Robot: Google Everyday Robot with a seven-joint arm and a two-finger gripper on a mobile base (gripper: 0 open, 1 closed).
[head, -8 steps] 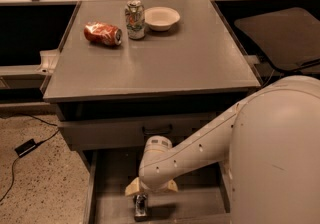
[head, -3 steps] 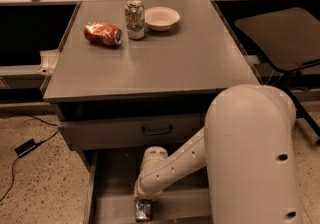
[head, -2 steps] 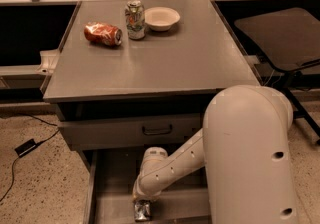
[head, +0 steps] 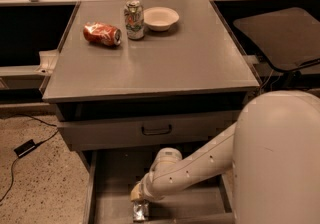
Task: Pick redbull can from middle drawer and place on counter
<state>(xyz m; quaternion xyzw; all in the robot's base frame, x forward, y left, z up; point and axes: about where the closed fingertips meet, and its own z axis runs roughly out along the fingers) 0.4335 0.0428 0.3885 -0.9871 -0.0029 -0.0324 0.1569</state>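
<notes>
The middle drawer (head: 112, 183) is pulled open at the bottom of the cabinet. The redbull can (head: 141, 212), silver-grey, sits on the drawer floor near its front edge. My gripper (head: 140, 204) reaches down into the drawer and is directly over the top of the can, hiding its upper part. My white arm (head: 200, 165) stretches in from the lower right. The counter (head: 170, 58) is the flat grey top above.
On the counter's far left lie a red-orange can (head: 102, 34) on its side, an upright green-and-white can (head: 134, 19) and a white bowl (head: 161, 18). A shut drawer front with a dark loop handle (head: 156, 130) is above the open drawer. A dark seat (head: 285, 35) stands at right.
My arm's bulky upper part has swung down and to the right, uncovering more of the cabinet front. The gripper has moved down, and the can stays at the same spot in the drawer.
</notes>
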